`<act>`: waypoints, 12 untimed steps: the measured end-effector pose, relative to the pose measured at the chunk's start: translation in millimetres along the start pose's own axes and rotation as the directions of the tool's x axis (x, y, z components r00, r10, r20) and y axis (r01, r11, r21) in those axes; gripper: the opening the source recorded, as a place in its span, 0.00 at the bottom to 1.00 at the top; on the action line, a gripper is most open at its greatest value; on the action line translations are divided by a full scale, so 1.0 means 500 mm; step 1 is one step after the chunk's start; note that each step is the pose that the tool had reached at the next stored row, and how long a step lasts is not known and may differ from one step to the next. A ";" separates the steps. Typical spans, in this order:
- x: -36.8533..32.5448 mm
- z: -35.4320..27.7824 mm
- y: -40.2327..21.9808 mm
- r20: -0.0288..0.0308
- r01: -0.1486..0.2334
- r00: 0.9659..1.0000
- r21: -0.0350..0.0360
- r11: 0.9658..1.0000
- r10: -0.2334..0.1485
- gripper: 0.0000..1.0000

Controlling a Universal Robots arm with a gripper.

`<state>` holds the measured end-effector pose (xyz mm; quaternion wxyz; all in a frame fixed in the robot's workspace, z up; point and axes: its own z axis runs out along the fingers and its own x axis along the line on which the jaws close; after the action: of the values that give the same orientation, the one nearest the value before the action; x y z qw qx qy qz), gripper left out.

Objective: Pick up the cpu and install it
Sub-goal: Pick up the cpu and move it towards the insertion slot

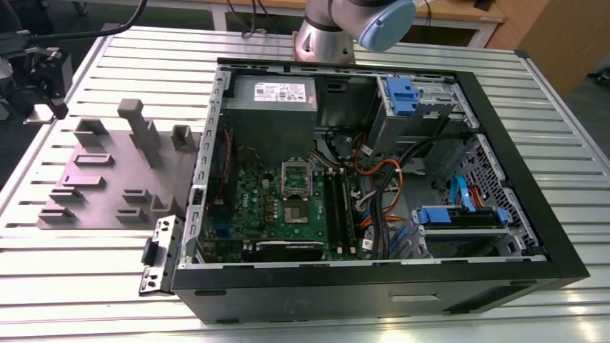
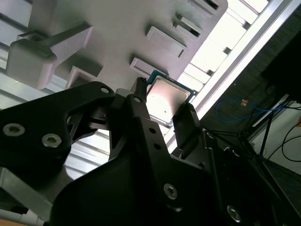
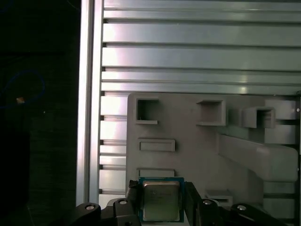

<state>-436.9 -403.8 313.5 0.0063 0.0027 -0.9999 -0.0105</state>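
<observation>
A slatted aluminium bench (image 1: 96,286) carries a grey plastic fixture plate (image 1: 105,186) with pockets at the exterior view's left. In the first wrist view the black hand (image 3: 162,200) clamps the small square silver-topped cpu (image 3: 161,207) over that plate's edge. Rightward, an open black computer case (image 1: 381,293) holds a green motherboard (image 1: 253,189).

Robotics lab or workshop: slotted aluminium bench (image 1: 76,286), opened PC tower (image 1: 381,293), grey fixture plate (image 1: 96,186), arm base (image 1: 324,39) at far edge — blue cables (image 2: 235,106) loose on floor.
</observation>
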 end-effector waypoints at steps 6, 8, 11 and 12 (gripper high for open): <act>0.000 -0.007 0.000 0.000 0.000 1.000 0.000 1.000 0.000 0.47; 0.000 -0.009 0.000 0.000 0.000 1.000 0.000 1.000 0.000 0.47; 0.000 -0.010 0.000 0.000 0.000 1.000 0.000 1.000 0.000 0.47; 0.000 -0.010 0.000 0.000 0.000 1.000 0.000 1.000 0.000 0.47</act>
<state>-436.8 -403.8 318.5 0.0063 0.0027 -0.9999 -0.0106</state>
